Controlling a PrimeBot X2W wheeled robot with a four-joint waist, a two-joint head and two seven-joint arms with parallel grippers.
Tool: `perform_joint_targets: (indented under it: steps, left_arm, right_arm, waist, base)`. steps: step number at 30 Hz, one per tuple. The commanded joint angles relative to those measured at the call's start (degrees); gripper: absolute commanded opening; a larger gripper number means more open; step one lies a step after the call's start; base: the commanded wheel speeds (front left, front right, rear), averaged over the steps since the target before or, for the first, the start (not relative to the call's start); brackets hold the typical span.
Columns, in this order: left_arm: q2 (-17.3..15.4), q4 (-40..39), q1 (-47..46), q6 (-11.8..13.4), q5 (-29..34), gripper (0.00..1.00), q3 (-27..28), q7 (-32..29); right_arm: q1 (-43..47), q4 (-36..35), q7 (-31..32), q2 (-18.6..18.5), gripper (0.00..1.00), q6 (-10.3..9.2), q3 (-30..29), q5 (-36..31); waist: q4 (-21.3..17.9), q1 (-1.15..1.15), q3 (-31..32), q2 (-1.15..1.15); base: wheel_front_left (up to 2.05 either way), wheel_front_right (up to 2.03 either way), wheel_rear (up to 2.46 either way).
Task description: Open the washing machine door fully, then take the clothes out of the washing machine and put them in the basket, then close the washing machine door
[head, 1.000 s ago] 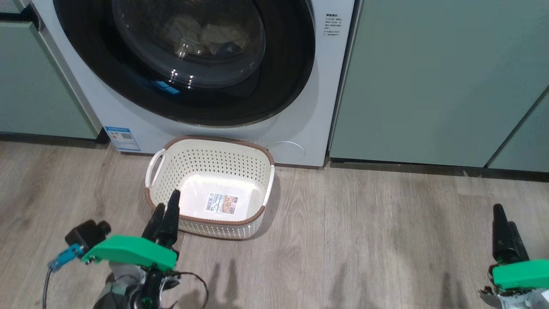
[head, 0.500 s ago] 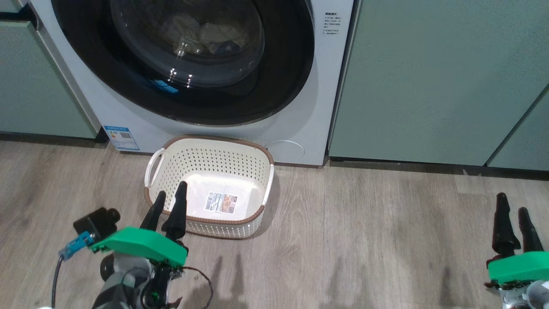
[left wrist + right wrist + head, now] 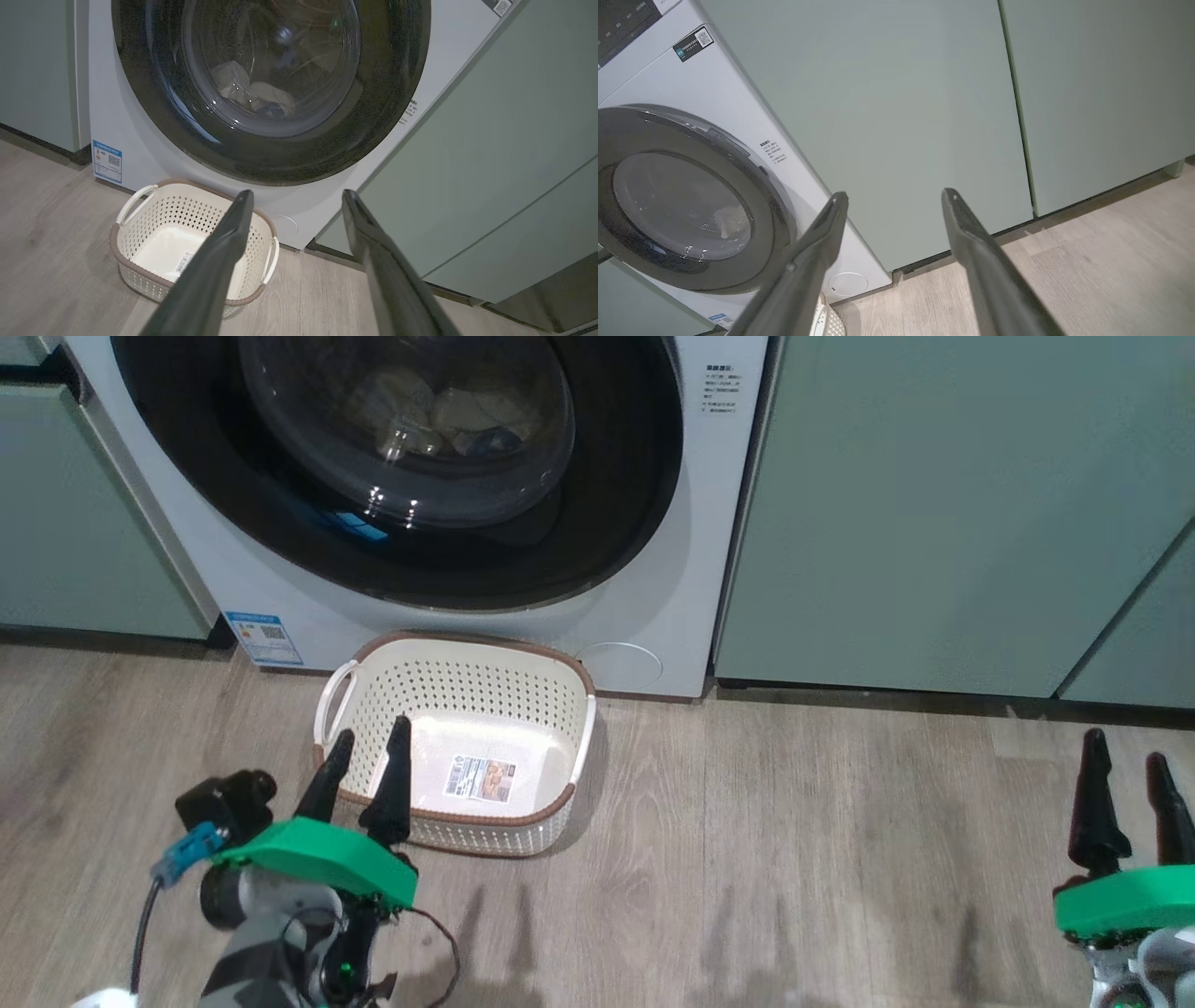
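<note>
A home laundry corner: a white front-loading washer is built in between flat sage-green cabinet fronts on its left and right, over a wood-look plank floor. A plastic basket sits just before the washer, with clothes behind the door glass.

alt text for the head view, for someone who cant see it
A closed washing machine door shows clothes behind its glass, with an empty basket on the floor before it. The left gripper and right gripper hover open below.
</note>
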State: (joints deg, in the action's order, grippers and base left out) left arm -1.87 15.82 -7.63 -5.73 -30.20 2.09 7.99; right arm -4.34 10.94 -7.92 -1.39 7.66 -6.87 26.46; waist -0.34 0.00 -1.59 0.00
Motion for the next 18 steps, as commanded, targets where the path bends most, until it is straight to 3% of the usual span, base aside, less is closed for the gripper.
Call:
perform_joint_targets:
  steps: [1, 18]
  left_arm:
    - [-0.76, -1.98, -3.77, 0.63, 2.51, 1.0, 1.52, 0.88]
    - [-1.15, -2.11, -5.77, 1.8, 15.2, 1.0, 1.7, 3.75]
  right_arm:
    - [-3.55, -2.57, -0.94, -1.09, 1.0, -0.12, 1.1, -2.45]
    - [-4.68, -3.64, -3.82, -1.28, 1.0, -0.15, 1.18, -14.1]
  waist:
    - [-0.02, 0.0, 0.02, 0.0]
    - [0.14, 0.0, 0.15, 0.0]
  base:
    - [0.0, 0.0, 0.0]
    - [0.0, 0.0, 0.0]
